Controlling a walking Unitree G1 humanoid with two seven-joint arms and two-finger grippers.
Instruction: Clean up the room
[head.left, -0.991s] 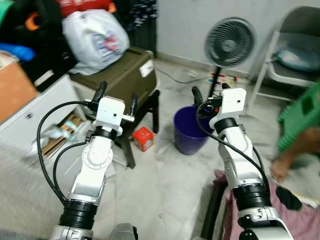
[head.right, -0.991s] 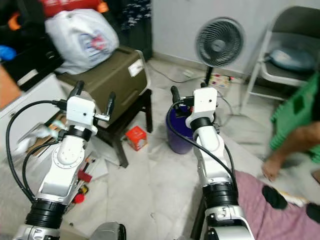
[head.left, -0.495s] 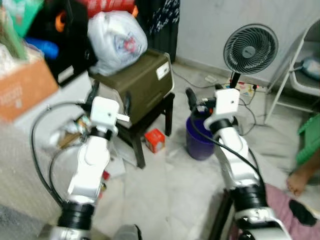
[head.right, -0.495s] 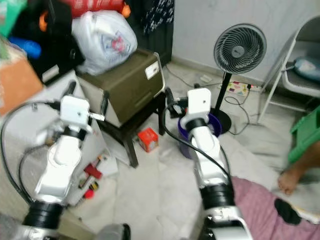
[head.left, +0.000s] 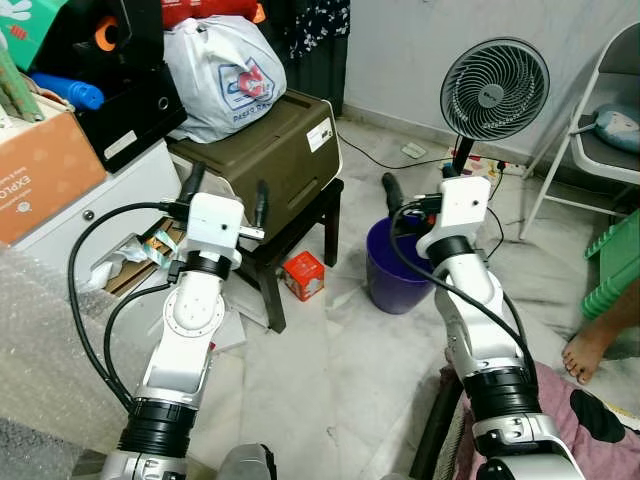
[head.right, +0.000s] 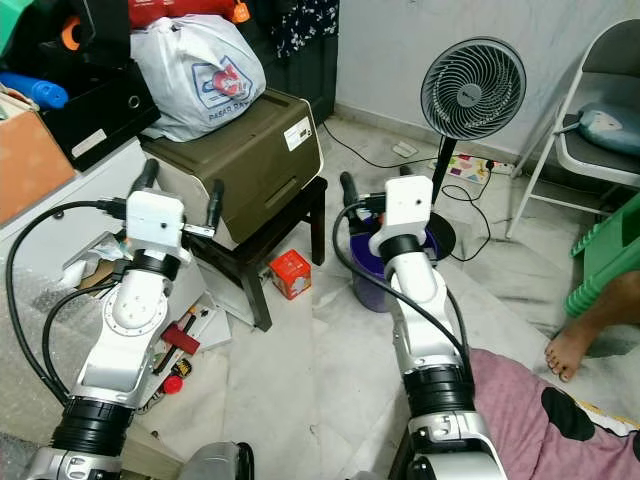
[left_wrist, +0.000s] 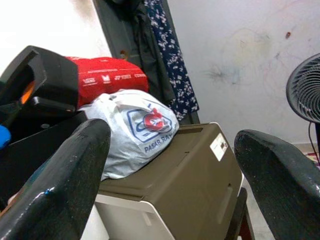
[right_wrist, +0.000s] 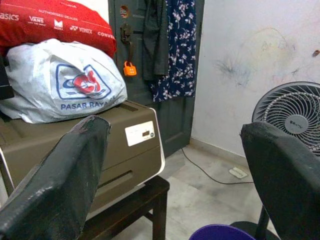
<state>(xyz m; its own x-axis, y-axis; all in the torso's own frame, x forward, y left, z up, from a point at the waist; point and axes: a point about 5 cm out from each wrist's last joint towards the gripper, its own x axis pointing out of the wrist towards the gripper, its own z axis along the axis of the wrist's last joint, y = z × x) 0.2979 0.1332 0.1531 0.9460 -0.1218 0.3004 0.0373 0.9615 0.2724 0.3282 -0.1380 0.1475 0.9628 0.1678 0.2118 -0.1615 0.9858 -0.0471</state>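
Camera swung; "PASAR RAYA" bag (right_wrist: 60, 82)

We see even, soft indoor light and sharp head views, with faint shadows on the pale floor (head.left: 320, 360). In the wrist views the near black fingers (left_wrist: 70, 180) are blurred, and the wall (left_wrist: 250, 45) is bright.
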